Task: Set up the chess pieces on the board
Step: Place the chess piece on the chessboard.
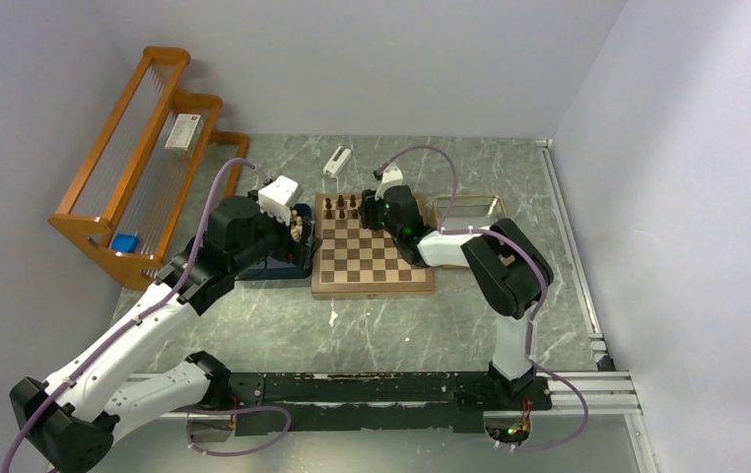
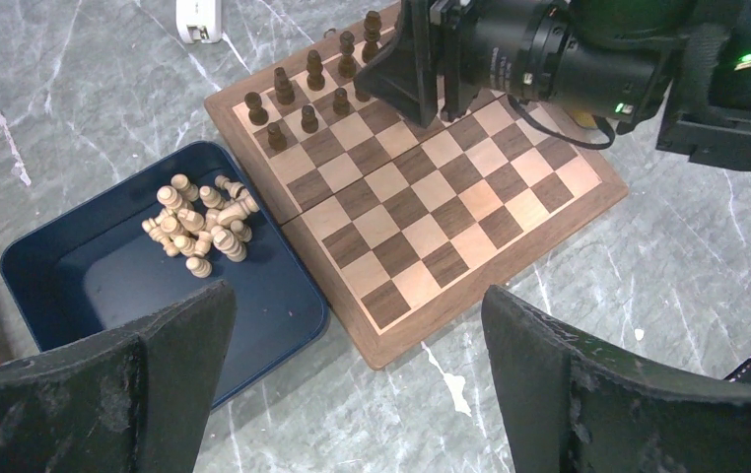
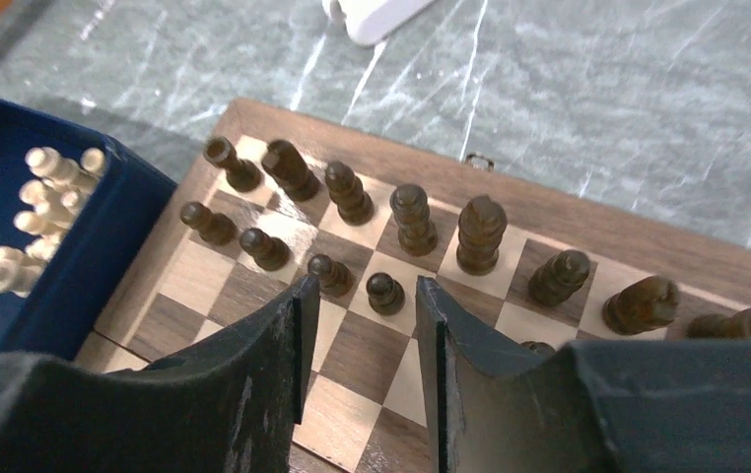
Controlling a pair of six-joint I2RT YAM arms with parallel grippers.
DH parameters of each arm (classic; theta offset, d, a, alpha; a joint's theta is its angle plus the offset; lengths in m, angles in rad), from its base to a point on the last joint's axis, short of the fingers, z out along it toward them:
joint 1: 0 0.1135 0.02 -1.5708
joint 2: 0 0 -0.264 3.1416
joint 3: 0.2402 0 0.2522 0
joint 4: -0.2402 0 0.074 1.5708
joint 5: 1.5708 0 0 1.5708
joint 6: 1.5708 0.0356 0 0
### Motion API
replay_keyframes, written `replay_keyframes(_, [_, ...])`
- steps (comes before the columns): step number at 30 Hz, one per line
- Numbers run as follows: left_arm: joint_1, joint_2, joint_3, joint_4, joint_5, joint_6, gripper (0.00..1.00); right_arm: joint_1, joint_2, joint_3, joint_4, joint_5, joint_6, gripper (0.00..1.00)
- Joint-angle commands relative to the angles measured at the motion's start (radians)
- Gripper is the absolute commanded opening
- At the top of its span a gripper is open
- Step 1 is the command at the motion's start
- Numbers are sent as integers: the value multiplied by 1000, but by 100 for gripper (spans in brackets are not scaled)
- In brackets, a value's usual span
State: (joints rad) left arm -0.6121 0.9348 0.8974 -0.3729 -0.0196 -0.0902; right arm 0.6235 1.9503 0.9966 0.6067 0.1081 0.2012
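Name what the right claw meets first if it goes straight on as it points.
Most likely the dark pawn on the board just ahead of the right claw, in line with the gap between its tips; depth is unclear.

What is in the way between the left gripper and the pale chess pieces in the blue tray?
Nothing that I can see. The left gripper hangs open above the dark blue tray, and the cream chess pieces lie heaped in it, uncovered. The right gripper is off over the board's far rows.
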Motion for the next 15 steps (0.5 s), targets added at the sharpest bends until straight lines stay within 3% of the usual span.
replay_keyframes(1, [5,-5,6,-4,-8,1,99,4,-85,-8,-5,21,-19,45])
replay_keyframes(12, [5,-17,-2,11,-8,1,99,-2,-255,-39,-74,46,7,46])
replay_keyframes(15, [5,-20,-6,8,-27,2,99,-10,-312,-13,-193,82,74,45])
